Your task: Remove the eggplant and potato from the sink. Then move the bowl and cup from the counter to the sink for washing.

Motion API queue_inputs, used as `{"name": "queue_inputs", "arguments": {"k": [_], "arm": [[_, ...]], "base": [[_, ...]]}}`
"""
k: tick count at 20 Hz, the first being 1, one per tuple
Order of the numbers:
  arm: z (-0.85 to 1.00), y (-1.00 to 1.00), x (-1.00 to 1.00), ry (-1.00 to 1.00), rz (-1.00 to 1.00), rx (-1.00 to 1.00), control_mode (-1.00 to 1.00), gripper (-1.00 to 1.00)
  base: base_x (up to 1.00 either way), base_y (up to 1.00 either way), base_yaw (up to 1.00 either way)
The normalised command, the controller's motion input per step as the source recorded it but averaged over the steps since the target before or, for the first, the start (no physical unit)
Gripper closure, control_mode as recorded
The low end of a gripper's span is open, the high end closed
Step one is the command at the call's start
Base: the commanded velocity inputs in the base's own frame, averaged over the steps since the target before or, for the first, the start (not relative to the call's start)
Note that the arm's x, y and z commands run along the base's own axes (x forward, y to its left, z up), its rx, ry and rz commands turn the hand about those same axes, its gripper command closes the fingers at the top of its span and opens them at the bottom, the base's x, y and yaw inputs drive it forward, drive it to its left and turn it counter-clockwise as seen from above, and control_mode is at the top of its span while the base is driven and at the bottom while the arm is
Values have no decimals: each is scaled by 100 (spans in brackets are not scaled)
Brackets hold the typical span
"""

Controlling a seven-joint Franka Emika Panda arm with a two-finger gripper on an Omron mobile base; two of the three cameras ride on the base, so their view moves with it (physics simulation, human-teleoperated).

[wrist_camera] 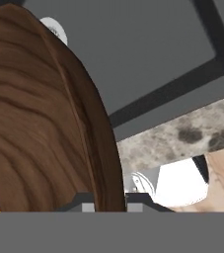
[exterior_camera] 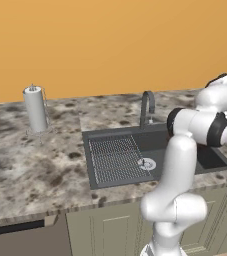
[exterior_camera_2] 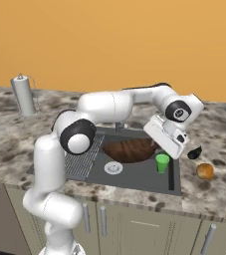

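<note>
My gripper (wrist_camera: 108, 200) pinches the thin rim of the streaky dark wooden bowl (exterior_camera_2: 132, 148), tilted over the dark grey sink (exterior_camera_2: 171, 182). A small green cup (exterior_camera_2: 162, 163) stands inside. Beyond, on speckled granite counter (exterior_camera_2: 219, 187), sit the rounded orange potato (exterior_camera_2: 205, 171) and black eggplant (exterior_camera_2: 194, 152).

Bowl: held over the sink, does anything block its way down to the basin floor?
Nothing visible does. The gripper is shut on the bowl above the open sink; the green cup stands to its right, beside rather than under it.
</note>
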Motion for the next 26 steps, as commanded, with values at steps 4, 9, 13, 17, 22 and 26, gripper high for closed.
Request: {"name": "queue_inputs", "arguments": {"k": [4,9,13,17,22,26], "arm": [[-11,-4,25,0,0,-4,-100,100],[-15,1,22,0,0,-9,-100,100],[-16,0,26,0,0,-10,-100,100],[-16,1,25,0,0,-10,-100,100],[-14,5,25,0,0,-9,-100,100],[-16,11,20,0,0,-7,-100,100]], "base": [[0,0,0],[0,0,0],[0,0,0],[0,0,0],[0,0,0],[0,0,0]]}}
